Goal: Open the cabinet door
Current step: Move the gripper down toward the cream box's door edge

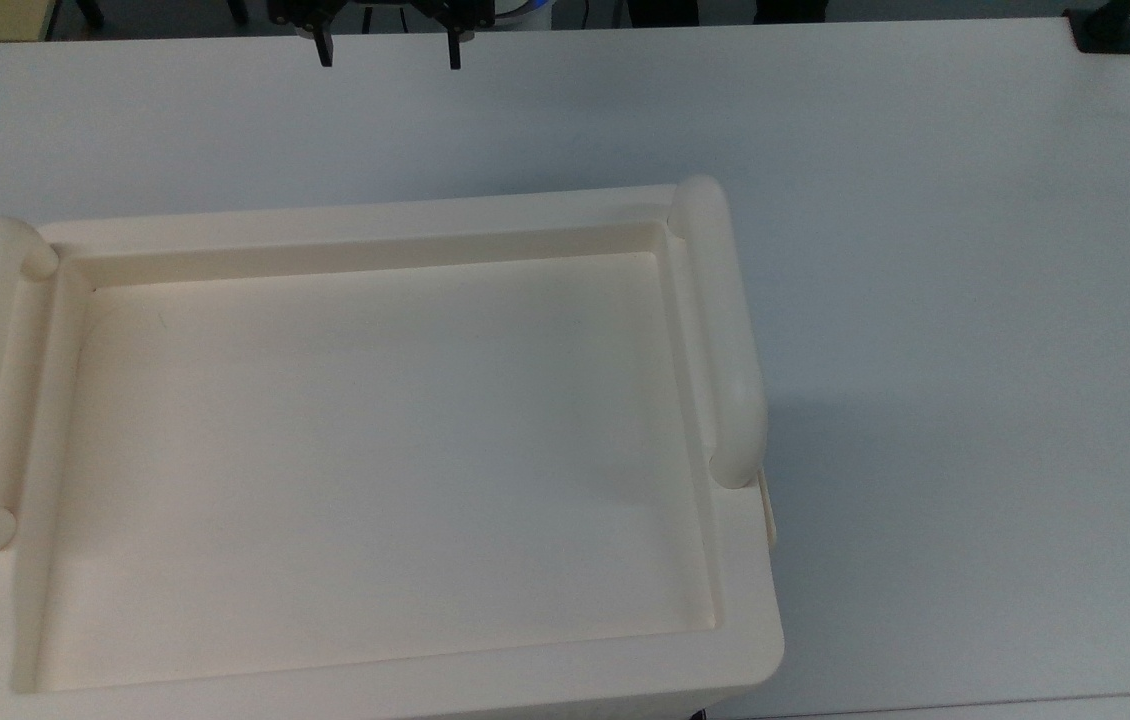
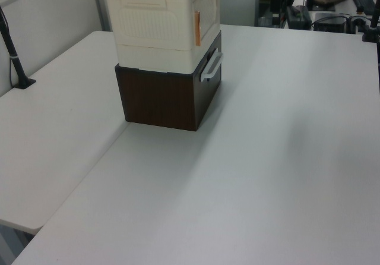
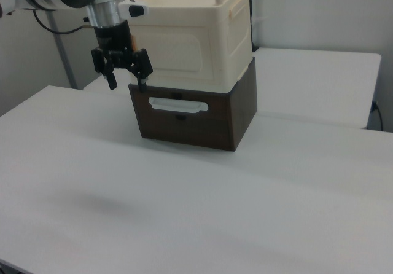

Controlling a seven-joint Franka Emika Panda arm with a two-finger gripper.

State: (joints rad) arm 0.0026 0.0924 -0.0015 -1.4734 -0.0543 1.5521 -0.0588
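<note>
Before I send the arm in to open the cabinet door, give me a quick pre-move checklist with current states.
1. Tool open: ok, fingers spread.
2. Tool empty: ok, nothing between the fingers.
3. Cabinet door shut: ok, it looks flush with the cabinet.
4. Door handle found: ok, a slim bar at the cabinet's near front corner in the left view.
5. Tool lined up with the door handle: not ok, it hangs well apart from it.
</note>
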